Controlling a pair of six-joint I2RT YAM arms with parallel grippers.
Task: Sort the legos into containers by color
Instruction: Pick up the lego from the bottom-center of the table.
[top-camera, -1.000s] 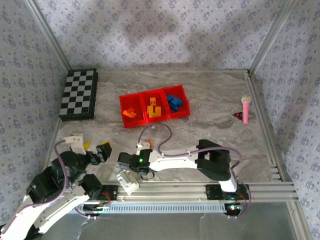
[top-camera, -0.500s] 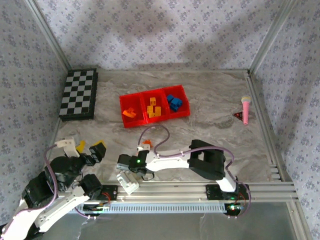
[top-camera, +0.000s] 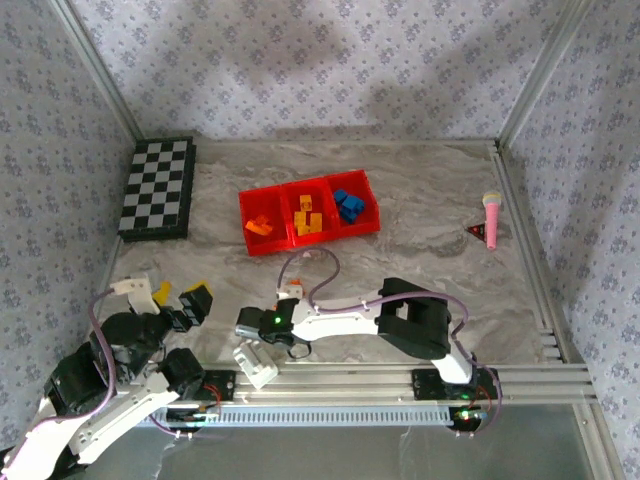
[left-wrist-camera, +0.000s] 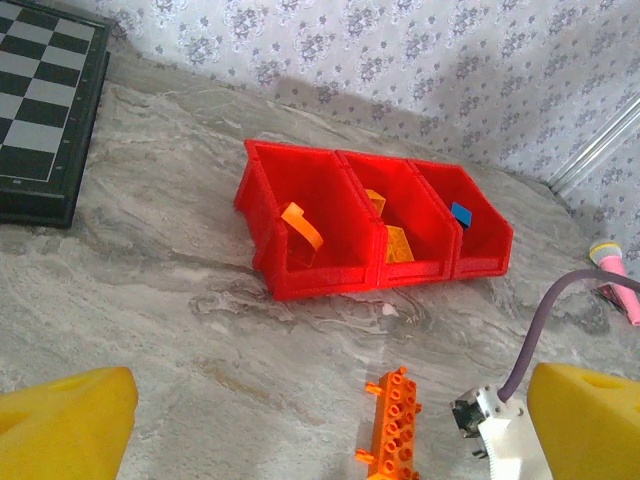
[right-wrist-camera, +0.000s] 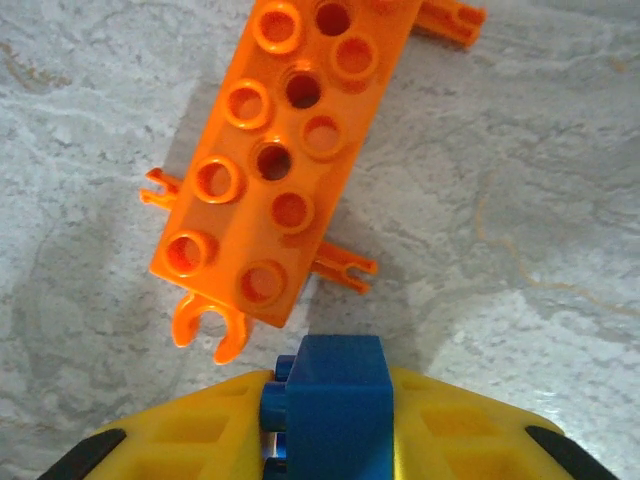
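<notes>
Blue blocky brick (right-wrist-camera: 335, 395) tight between right end effector's (right-wrist-camera: 330, 440) yellow pads (right-wrist-camera: 200, 435); left end effector (left-wrist-camera: 325, 420) wide.

At the bottom edge of my wrist view, a small brick (right-wrist-camera: 330, 405) sits between my right fingers (right-wrist-camera: 440, 430), with the long studded lego (right-wrist-camera: 290, 160) just above it. Seen from overhead, the bins (top-camera: 244, 222) lie at centre, the chessboard (top-camera: 158, 187) at upper left and the toy microphone (top-camera: 492, 217) at right.

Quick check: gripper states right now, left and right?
Left gripper: open, holding nothing.
Right gripper: closed on a blue lego.
</notes>
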